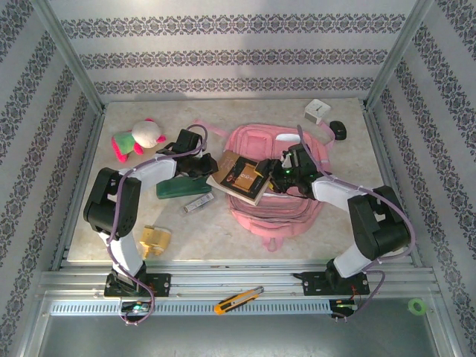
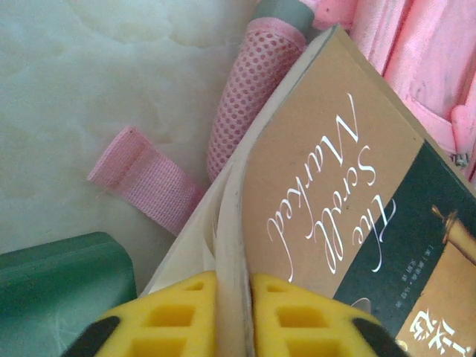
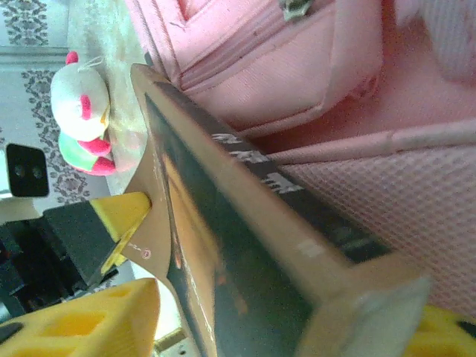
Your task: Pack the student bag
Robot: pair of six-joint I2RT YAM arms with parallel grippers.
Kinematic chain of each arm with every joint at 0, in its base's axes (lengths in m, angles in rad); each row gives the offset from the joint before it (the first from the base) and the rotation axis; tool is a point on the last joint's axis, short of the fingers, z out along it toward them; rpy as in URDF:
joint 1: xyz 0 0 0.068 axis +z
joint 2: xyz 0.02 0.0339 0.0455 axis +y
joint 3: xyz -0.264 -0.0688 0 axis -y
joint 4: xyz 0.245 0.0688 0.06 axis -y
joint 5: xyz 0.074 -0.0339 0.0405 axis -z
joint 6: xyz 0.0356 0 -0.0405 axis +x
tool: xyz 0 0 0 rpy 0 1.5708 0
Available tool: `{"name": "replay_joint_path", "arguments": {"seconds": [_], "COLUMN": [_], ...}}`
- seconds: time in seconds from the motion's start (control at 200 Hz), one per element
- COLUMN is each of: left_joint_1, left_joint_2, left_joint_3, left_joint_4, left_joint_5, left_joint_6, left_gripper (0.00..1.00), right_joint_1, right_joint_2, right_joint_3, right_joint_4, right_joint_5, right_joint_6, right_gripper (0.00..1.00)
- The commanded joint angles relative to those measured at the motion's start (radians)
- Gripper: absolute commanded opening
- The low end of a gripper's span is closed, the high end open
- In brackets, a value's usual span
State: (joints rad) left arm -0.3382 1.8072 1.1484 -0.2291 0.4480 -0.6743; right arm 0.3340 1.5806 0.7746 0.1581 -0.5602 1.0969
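Note:
The student bag [image 1: 286, 201] is a large pink backpack lying flat at the table's middle. A tan and dark green book [image 1: 239, 177] rests tilted across the bag's left edge. My left gripper [image 1: 199, 168] is shut on the book's left edge; in the left wrist view its yellow fingers [image 2: 178, 316] pinch the cover and some pages of the book [image 2: 335, 193]. My right gripper [image 1: 280, 176] straddles the opposite corner. In the right wrist view the book [image 3: 245, 253] passes between that gripper's [image 3: 290, 312] fingers, with a gap at the left finger [image 3: 97, 320], so it stands open.
A dark green case [image 1: 181, 188] and a small silver item [image 1: 198, 202] lie left of the bag. A pink-and-green plush toy [image 1: 137, 139] sits at the back left. A white box [image 1: 317, 111] and a black object [image 1: 338, 130] are at the back right; a tan wooden piece [image 1: 155, 239] lies front left.

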Motion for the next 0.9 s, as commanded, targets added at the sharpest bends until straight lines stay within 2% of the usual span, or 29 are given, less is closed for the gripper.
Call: {"name": "replay_joint_path", "arguments": {"seconds": [0.0,0.05,0.14,0.415,0.55,0.61,0.71,0.794,0.894], "left_joint_1": [0.009,0.011,0.011,0.033,0.034,0.034,0.035,0.035,0.034], "left_joint_2": [0.005,-0.019,-0.069,-0.226,-0.325,-0.378,-0.464,-0.524,-0.582], "left_joint_3": [0.022,0.027,0.034,0.011,-0.023,-0.040,-0.039,-0.001,0.044], "left_joint_4": [-0.081,-0.105,-0.158,-0.243,-0.205,-0.168,-0.145,-0.209,-0.330], "left_joint_5": [-0.031,-0.063,-0.141,-0.259,-0.276,-0.240,-0.092,0.052,0.156], "left_joint_6": [0.025,0.038,0.072,0.145,0.225,0.319,0.528,0.728,0.976], "left_gripper": [0.28,0.34,0.46,0.63,0.68,0.68,0.68,0.72,0.77], "right_joint_1": [0.008,0.004,-0.006,-0.004,0.001,0.005,0.016,0.026,0.049], "right_joint_2": [0.007,-0.005,-0.024,-0.030,-0.063,-0.101,-0.194,-0.278,-0.384], "right_joint_3": [0.004,-0.001,-0.014,-0.006,0.019,0.033,0.071,0.127,0.187], "right_joint_4": [0.067,0.047,0.019,0.014,0.008,-0.011,-0.091,-0.212,-0.329], "right_joint_5": [-0.006,0.009,0.027,0.022,0.016,0.019,0.026,0.029,0.014], "right_joint_6": [0.018,0.017,0.008,-0.016,-0.051,-0.097,-0.243,-0.429,-0.691], "right_gripper": [0.46,0.40,0.34,0.24,0.14,0.10,0.06,0.01,0.00]}}
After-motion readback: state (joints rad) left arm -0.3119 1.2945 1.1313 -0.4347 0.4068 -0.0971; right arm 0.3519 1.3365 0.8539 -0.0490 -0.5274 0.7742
